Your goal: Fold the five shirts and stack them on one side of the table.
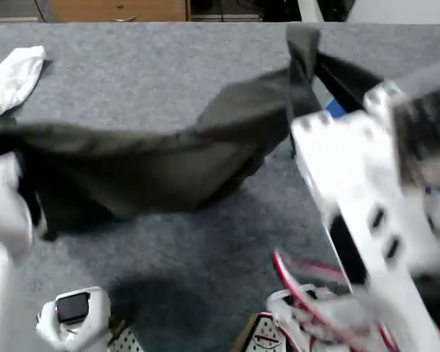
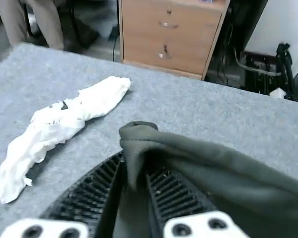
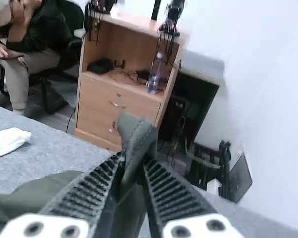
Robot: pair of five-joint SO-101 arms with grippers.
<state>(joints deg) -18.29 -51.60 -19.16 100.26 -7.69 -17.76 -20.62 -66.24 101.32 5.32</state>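
- Fingers of left gripper (image 2: pixel 135 164) are clamping the olive shirt (image 1: pixel 154 165) by its edge; right gripper (image 3: pixel 132 161) is pinching another.
- Shirt is hanging stretched over open surface (image 1: pixel 147 66).
- White shirt (image 1: pixel 15 77) is lying by the left edge.

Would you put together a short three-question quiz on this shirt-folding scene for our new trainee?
1. True or false: the dark shirt lies neatly folded on the table.
2. How many grippers clamp the dark shirt? A none, B one, C two.
3. Fill in: the crumpled shirt lying on the table is ____ in colour.
Key: 1 false, it hangs stretched above the table. 2 C, the left gripper and the right gripper. 3 white.
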